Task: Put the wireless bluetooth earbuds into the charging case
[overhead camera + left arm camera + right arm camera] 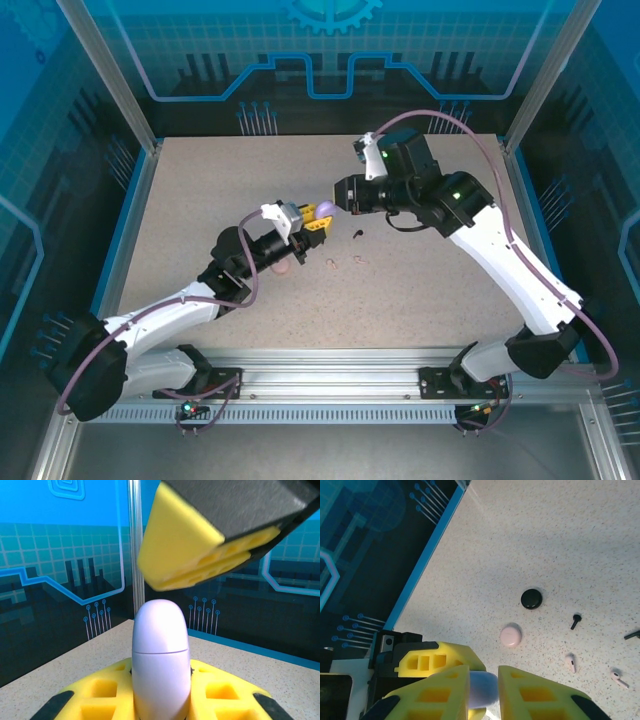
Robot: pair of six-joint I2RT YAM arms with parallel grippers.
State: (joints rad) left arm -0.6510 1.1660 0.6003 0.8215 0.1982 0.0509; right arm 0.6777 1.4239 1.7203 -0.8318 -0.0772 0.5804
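At mid-frame in the top view, the left claw (316, 218) is clenching one lilac case (160, 655), a smooth, glossy egg shape with a thin seam running around it, standing upright between ribbed yellow pads. The right claw (484, 690) is hanging just over the case with its pads parted. The lilac top is showing in the gap between them, and they are not touching it in the left wrist view. Two more cases are lying on the speckled, stone-like tabletop (560, 540), both round and flat: a pink case (510, 635) and a black case (531, 598). They are near each other at the centre of the right wrist view. Four earbuds are lying loose to their lower right, all tiny and stemmed: two black earbuds (575, 621) and two pink earbuds (570, 662).
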